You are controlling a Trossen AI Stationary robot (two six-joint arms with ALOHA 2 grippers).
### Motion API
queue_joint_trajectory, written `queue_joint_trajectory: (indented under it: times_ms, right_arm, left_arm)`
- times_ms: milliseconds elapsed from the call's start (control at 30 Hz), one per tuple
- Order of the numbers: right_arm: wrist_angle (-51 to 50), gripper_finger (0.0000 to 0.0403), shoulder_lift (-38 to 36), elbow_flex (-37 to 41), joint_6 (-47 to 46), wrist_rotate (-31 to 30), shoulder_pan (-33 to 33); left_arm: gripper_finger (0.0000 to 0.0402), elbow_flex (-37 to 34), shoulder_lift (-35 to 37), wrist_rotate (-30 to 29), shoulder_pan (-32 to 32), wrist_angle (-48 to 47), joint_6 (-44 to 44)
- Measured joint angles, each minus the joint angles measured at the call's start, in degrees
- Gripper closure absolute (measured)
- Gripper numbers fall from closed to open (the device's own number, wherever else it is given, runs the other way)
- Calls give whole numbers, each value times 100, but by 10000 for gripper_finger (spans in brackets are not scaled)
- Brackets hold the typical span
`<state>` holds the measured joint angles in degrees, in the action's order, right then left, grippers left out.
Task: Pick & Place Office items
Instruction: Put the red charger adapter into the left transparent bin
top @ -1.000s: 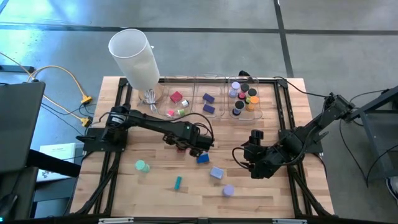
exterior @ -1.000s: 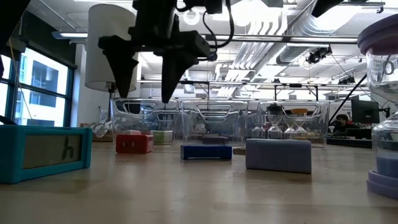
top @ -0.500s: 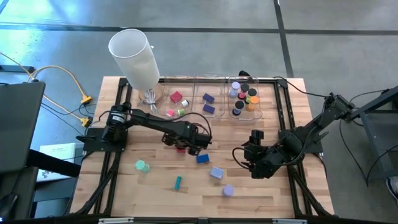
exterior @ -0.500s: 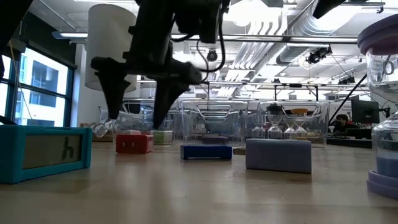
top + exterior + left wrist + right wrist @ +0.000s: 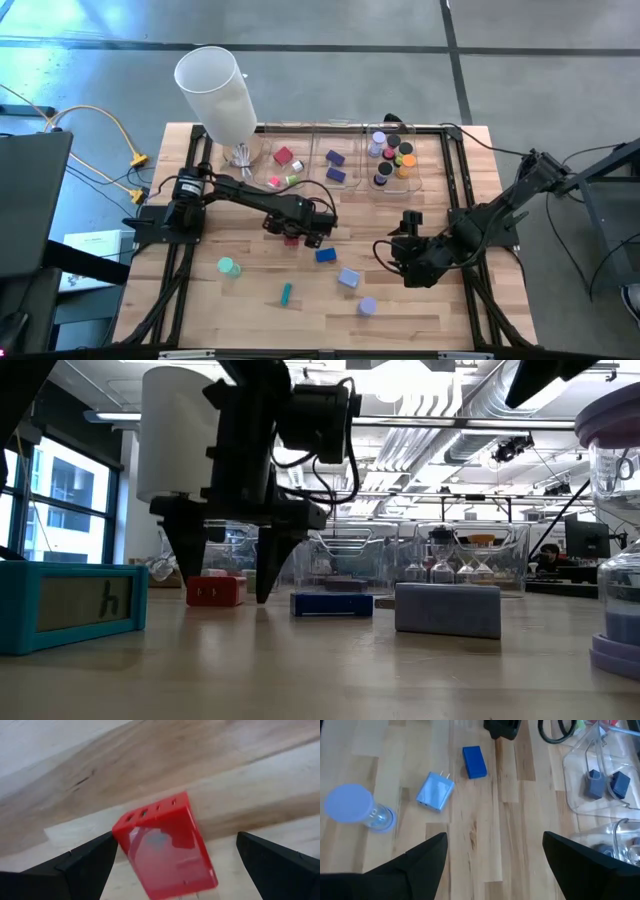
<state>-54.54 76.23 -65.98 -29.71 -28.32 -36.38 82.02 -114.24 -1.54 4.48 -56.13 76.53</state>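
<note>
At the far left of the wooden table (image 5: 250,300) a tall white cylinder (image 5: 217,92) is standing at the back edge; in front of it, a green roll (image 5: 228,266) is lying near the table's left side, and a teal stick (image 5: 287,293) is lying a little right of it, nearer the front.

The left gripper (image 5: 293,236) is reaching toward the table's middle with its jaws spread wide — they are straddling a red block (image 5: 165,852), one finger (image 5: 85,862) on each side; the low view is showing the fingertips down at the tabletop either side of the block, gripping nothing; in the left wrist view one finger is just meeting the block's corner, the other standing apart.

Just right of it a dark blue block (image 5: 325,255) is lying flat; a lavender plug-shaped block (image 5: 348,278) is sitting beyond, and a lavender roll (image 5: 367,306) nearer the front edge.

Along the back edge clear plastic bins (image 5: 340,160) are holding sorted pieces — red and green ones, purple blocks, then black, orange and lavender rolls.

The right gripper (image 5: 398,252) is waiting over the table's right half; its jaws are parted and empty.
</note>
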Motion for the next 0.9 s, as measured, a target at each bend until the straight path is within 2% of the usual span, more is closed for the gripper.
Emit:
queue_joint_trajectory:
  times_ms: [300, 467, 733, 900]
  right_arm:
    - [39, 86, 0, 125, 2, -2, 0]
    - [50, 86, 0, 125, 2, -2, 0]
    - [146, 86, 0, 125, 2, -2, 0]
    - [168, 86, 0, 124, -5, -2, 0]
  left_arm:
    - [16, -227, 24, 55, -78, 450, -341]
    - [71, -227, 20, 35, -77, 517, -695]
    - [201, -219, 13, 145, -66, 521, -982]
    - [202, -223, 24, 275, -60, 439, -1399]
